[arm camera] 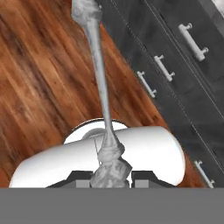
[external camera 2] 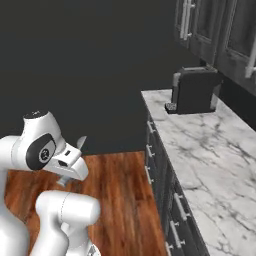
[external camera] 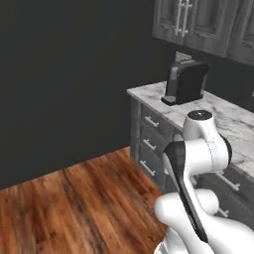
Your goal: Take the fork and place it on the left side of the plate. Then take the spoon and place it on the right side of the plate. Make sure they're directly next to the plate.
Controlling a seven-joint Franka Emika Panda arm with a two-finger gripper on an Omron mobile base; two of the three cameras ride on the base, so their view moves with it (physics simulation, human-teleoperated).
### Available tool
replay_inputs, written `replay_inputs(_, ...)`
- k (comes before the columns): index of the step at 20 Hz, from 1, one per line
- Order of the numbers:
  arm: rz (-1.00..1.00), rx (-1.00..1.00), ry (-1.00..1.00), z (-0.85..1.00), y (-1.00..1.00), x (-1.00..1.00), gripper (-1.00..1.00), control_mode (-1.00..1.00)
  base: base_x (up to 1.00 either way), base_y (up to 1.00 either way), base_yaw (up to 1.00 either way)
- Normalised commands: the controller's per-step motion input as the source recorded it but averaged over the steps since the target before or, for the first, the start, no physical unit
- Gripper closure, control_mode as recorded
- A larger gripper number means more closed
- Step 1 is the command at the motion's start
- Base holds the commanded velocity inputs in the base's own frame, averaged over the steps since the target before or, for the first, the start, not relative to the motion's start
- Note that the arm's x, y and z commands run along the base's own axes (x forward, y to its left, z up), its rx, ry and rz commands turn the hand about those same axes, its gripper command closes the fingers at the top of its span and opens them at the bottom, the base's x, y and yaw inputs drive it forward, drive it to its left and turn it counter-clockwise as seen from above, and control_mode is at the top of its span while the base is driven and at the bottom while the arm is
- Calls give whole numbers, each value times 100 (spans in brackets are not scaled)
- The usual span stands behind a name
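Note:
The silvery-grey spoon [arm camera: 99, 74] sticks out of my gripper [arm camera: 110, 175], which is shut on it partway along. Its slim shaft runs away from the hand over the wooden floor, and its far end lies at the top of the hand view. In the right base view the gripper [external camera 2: 75, 156] hangs low beside the arm, left of the cabinets, with the spoon's tip [external camera 2: 81, 142] poking up from it. The fork and the plate are out of view.
A white marble counter [external camera 2: 210, 150] runs along the right, with a dark coffee machine [external camera 2: 194, 91] at its far end. Dark drawers with metal handles [arm camera: 166, 65] line its front. Wooden floor [external camera: 74, 208] lies to the left, and upper cabinets [external camera: 198, 22] hang above.

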Motion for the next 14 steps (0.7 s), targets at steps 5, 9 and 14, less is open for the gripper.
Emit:
replay_inputs(5, 0, 0, 0, 0, 0, 0, 100, 100, 80, 0, 50)
replay_inputs(9, 0, 0, 0, 0, 0, 0, 100, 100, 96, 0, 47)
replay_inputs(14, 0, 0, 0, 0, 0, 0, 100, 100, 100, 0, 46)
